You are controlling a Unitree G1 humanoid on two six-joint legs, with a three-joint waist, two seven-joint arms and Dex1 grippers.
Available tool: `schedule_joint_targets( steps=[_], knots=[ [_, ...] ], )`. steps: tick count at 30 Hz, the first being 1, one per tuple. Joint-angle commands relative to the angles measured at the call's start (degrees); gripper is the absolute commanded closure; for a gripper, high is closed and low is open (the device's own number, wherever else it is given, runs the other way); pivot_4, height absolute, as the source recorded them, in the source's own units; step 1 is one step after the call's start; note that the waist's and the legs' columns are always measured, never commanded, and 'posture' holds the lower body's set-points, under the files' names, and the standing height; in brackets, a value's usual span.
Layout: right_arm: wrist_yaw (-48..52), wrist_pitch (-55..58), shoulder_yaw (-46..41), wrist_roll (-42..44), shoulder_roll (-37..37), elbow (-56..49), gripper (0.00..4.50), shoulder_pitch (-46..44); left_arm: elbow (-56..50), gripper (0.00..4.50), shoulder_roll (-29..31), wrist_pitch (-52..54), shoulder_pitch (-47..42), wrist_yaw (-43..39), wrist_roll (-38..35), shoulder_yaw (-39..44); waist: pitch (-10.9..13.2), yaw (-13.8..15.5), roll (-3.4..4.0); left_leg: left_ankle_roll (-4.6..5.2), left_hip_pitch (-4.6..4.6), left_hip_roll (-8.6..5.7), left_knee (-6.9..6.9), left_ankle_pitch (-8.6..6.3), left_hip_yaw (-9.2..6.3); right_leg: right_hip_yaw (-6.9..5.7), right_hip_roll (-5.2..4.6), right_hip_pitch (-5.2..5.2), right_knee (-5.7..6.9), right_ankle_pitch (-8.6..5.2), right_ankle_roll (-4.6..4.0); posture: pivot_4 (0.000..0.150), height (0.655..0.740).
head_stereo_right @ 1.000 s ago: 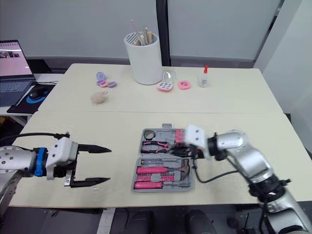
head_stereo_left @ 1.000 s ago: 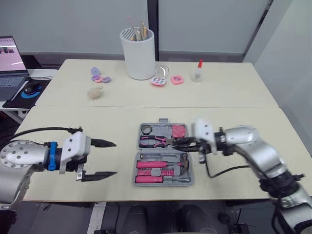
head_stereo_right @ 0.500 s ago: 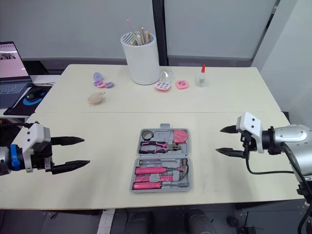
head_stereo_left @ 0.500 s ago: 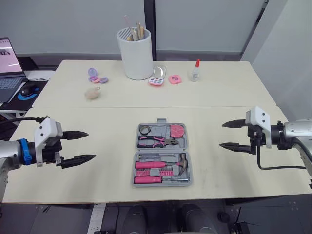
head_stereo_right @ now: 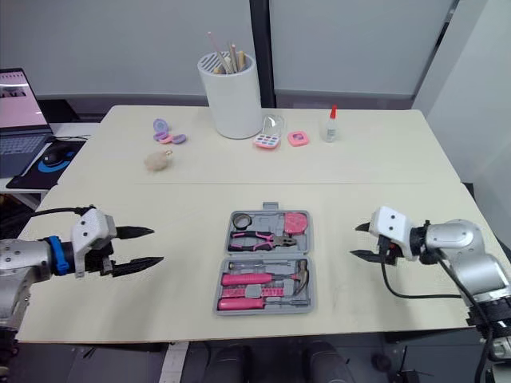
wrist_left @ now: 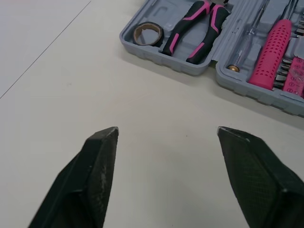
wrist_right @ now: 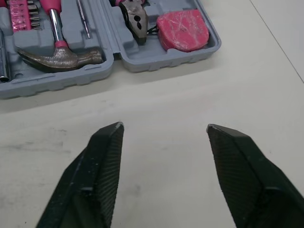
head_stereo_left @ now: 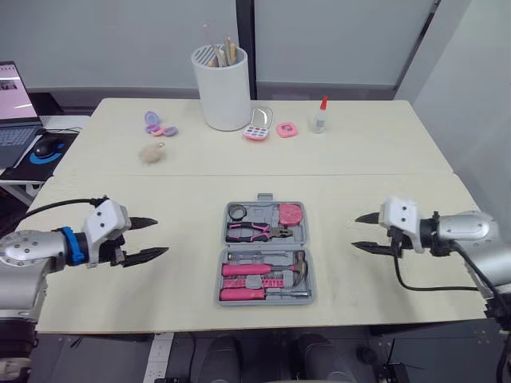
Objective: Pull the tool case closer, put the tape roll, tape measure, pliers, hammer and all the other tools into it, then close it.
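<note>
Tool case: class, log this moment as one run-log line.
tool case: open, filled | left gripper: open, empty, left of case | right gripper: open, empty, right of case | closing: not yet done

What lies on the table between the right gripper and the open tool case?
Nothing: a bare stretch of table separates the right gripper from the tool case, seen in the left eye and right wrist views.

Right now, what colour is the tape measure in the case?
Pink tape measure, clearest in the right wrist view.
</note>
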Motion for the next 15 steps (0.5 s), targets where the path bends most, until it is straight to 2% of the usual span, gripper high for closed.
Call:
schedule_joint_targets(
  steps=[1, 8, 10, 15],
  knots=[
    [-1.69, -3.05, 1.79, -3.10, 1.41, 1.41, 2.51, -2.49, 0.11, 2.22, -1.17, -1.23, -1.39, 2.14, 2.27, -2.20, 0.00, 0.01, 0.00, 0.00, 0.00, 0.00, 0.01, 0.00, 0.00, 0.00, 0.00, 0.00, 0.02, 0.00, 0.00, 0.150, 0.7400],
    [-2.26, -4.80, 5.39, -5.96, 4.70, 3.88, 4.06, -4.44, -1.81, 4.49, -3.83, -0.97, -1.67, 4.42, 5.22, -7.01, 0.00, 0.04, 0.00, 0.00, 0.00, -0.02, 0.02, 0.00, -0.02, 0.00, 0.00, 0.00, 0.09, 0.00, -0.01, 0.150, 0.7400],
    [-1.97, -5.07, 6.19, -6.35, 5.46, 4.09, 4.43, -4.53, -1.30, 4.50, -4.60, -1.67, -2.16, 5.34, 6.71, -8.45, 0.00, 0.03, 0.00, 0.00, 0.03, -0.03, 0.02, 0.00, -0.01, 0.02, 0.00, 0.00, 0.14, 0.00, -0.01, 0.150, 0.7400],
    [-2.62, -6.75, 8.13, -8.62, 7.17, 5.95, 4.47, -5.40, -0.62, 4.50, -6.97, -1.44, -3.98, 7.18, 9.03, -11.22, 0.00, 0.07, -0.01, 0.00, 0.03, -0.05, 0.05, 0.00, -0.03, 0.00, 0.02, 0.01, 0.18, 0.00, -0.01, 0.150, 0.7400]
  ],
)
